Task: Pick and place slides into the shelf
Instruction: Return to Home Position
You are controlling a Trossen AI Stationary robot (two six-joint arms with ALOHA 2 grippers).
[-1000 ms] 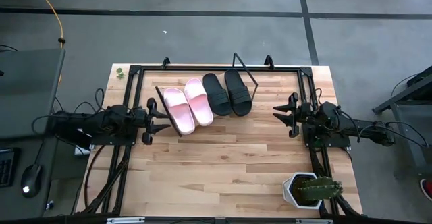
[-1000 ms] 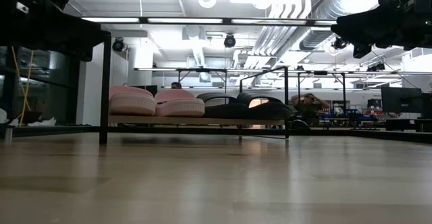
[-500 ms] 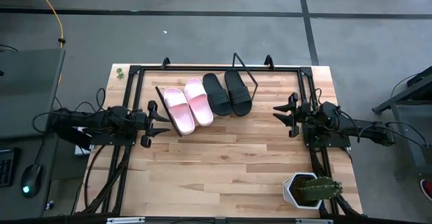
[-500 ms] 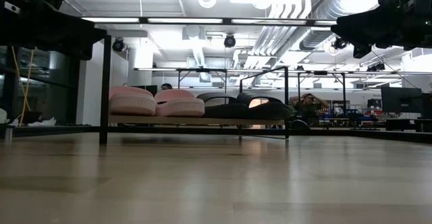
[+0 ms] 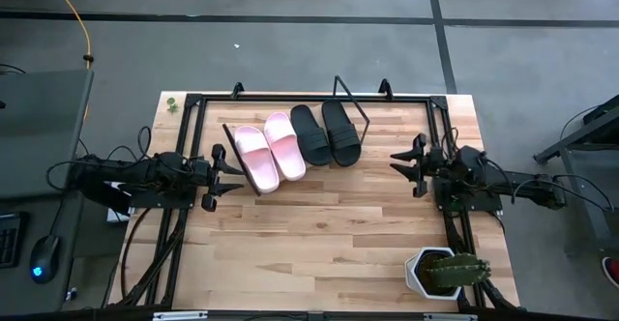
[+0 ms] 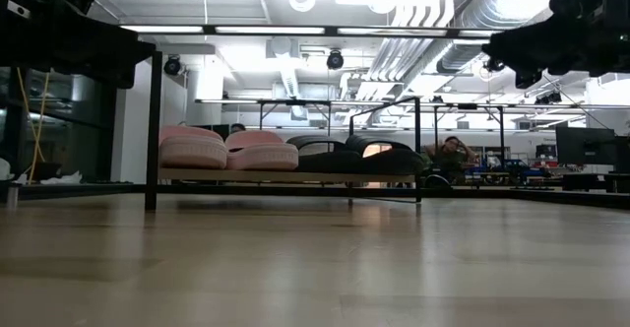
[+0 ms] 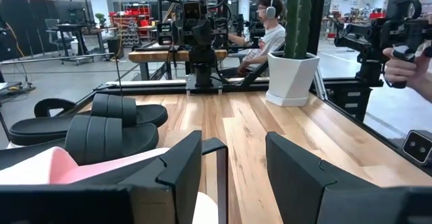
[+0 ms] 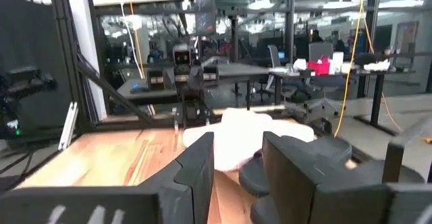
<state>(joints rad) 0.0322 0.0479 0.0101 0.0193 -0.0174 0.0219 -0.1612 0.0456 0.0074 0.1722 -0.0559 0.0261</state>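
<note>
Two pale pink slides (image 5: 269, 153) and two black slides (image 5: 326, 132) lie side by side, soles down, on the light wooden shelf (image 6: 285, 176), which sits on a black wire frame near the table's far edge. The low view shows the pink pair (image 6: 224, 150) left of the black pair (image 6: 354, 157). My left gripper (image 5: 235, 173) hovers open just left of the pink slides. In its wrist view (image 7: 233, 156) the black slides (image 7: 101, 119) lie ahead. My right gripper (image 5: 397, 160) hangs open, right of the shelf, well apart from the black pair, also seen from its wrist (image 8: 236, 156).
A potted cactus in a white pot (image 5: 440, 271) stands at the table's near right corner. A black frame (image 5: 193, 108) borders the tabletop. Bare wood stretches between the arms and toward the near edge. Beyond the table a person's hand (image 7: 405, 59) holds a device.
My left arm has barely moved. My right gripper has shifted a little, its tip dipping slightly. The slides and the shelf have stayed where they were.
</note>
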